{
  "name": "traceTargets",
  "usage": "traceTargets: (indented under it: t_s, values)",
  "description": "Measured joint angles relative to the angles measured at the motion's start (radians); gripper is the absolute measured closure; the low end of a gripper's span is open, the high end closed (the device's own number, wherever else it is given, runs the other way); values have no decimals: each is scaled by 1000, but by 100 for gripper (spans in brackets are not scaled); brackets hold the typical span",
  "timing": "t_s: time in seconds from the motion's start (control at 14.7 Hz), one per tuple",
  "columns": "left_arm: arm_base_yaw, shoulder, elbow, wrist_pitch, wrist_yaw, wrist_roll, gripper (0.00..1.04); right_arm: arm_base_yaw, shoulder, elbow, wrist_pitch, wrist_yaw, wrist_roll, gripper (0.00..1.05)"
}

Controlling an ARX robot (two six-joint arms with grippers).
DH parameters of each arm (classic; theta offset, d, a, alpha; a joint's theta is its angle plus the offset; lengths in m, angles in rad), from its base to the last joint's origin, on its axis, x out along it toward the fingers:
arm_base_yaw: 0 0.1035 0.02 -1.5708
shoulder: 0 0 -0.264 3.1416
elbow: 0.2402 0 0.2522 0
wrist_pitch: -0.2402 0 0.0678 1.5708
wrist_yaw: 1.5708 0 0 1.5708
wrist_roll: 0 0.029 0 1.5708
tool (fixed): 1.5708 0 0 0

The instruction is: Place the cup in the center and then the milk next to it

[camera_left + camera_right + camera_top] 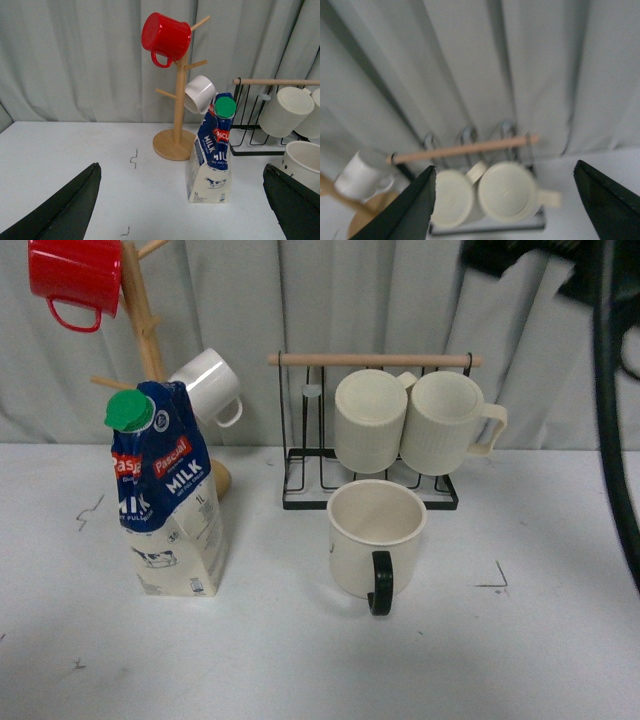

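The cup point(374, 536), a wide cream mug with a black handle turned toward me, stands upright on the white table in front of the wire rack; its rim shows at the edge of the left wrist view point(305, 160). The milk point(165, 495) stands upright to its left, blue top, green cap, cow picture on the base, and appears in the left wrist view point(211, 150). My left gripper point(182, 200) is open, well back from the milk, which lies between its fingers' lines. My right gripper point(507, 200) is open, raised and pointing at the rack. Only my right gripper shows in the front view.
A black wire rack point(370, 475) with a wooden bar holds two ribbed cream mugs point(405, 420). A wooden mug tree point(150, 330) behind the milk carries a red mug point(78, 275) and a small white mug point(210, 385). Grey curtain at the back. A dark cable point(610, 410) hangs at right.
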State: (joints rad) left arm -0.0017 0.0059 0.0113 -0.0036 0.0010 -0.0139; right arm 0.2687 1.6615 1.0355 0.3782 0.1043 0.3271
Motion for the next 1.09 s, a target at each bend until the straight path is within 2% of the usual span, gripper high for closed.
traceTargets:
  t_s: [0.07,0.14,0.27,0.41,0.48,0.75,1.09]
  values:
    - [0,0,0,0,-1,0,7,-23,-121,-141,179,81,-118,28]
    - [0,0,0,0,-2,0,7,-74,-250,-273,251,78,-217,41]
    - [0,0,0,0,0,0,7,-168,-485,-464,216,20,-293,66]
    - [0,0,0,0,-1,0,7,-231,-664,-611,170,-81,-313,92]
    - [0,0,0,0,-2,0,7,-266,-752,-670,138,-98,-322,104]
    - [0,0,0,0,-1,0,7,-274,-922,-834,151,-101,-321,103]
    - [0,0,0,0,-1,0,7,-274,-1086,-937,92,-101,-321,103]
